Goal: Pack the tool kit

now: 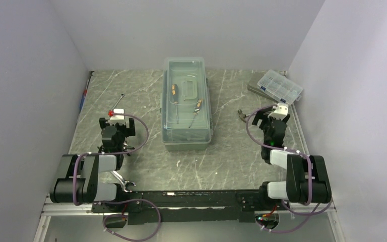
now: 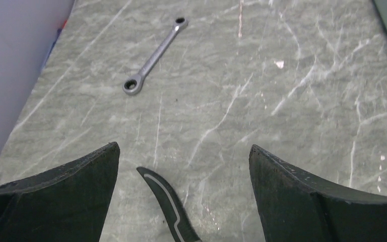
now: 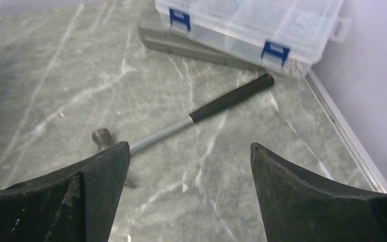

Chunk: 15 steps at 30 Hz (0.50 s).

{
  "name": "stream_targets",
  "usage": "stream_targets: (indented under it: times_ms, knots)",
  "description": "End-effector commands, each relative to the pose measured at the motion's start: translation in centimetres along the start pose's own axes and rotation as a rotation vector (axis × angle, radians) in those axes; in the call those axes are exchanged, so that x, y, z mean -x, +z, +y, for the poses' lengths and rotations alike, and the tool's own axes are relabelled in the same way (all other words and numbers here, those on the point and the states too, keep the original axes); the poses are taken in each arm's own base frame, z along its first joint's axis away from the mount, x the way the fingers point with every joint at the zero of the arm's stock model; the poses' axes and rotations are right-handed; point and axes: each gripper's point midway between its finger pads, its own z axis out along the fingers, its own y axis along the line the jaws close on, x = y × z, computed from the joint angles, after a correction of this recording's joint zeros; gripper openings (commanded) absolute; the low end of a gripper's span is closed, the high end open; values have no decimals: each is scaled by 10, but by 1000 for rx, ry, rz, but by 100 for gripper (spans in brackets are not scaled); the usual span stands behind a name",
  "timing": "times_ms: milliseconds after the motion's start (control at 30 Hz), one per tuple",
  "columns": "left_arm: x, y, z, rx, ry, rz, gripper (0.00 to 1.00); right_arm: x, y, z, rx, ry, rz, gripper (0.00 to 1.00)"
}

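Both claws stand released: left gripper (image 2: 184,148) over a dark curved handle (image 2: 169,204), right gripper (image 3: 189,146) over the hammer (image 3: 201,113). The toolbox (image 1: 186,103) sits mid-table between them. The hammer lies close to one finger (image 3: 95,186); centre it before clenching

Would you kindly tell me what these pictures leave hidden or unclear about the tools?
- Left wrist view: black curved handle with a grey stripe, cut off by the bottom edge; tool unknown.
- Right wrist view: black-handled steel hammer's head, blurred, partly behind a finger of the right gripper.
- Top view: tools inside the sage-green plastic toolbox, too small.
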Motion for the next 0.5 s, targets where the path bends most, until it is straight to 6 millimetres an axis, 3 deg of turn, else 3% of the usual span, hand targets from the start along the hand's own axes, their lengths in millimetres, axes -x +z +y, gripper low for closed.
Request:
stream_targets:
  times_ms: [0, 33, 100, 200, 467]
  knots:
    - [38, 10, -2, -19, -31, -122, 99, -15, -11, -5, -2, 45, -108, 90]
    - [37, 10, 5, -3, -35, -115, 99, -11, -12, -8, -13, 43, -161, 90]
    - [36, 10, 6, 0, -35, -110, 99, -20, -8, 1, 35, 10, -83, 91]
    - [37, 10, 7, 2, -36, -117, 99, -24, -3, 8, 80, -16, -55, 99]
    - [37, 10, 7, 3, -36, -118, 99, -24, 5, 6, 58, -13, -40, 100]
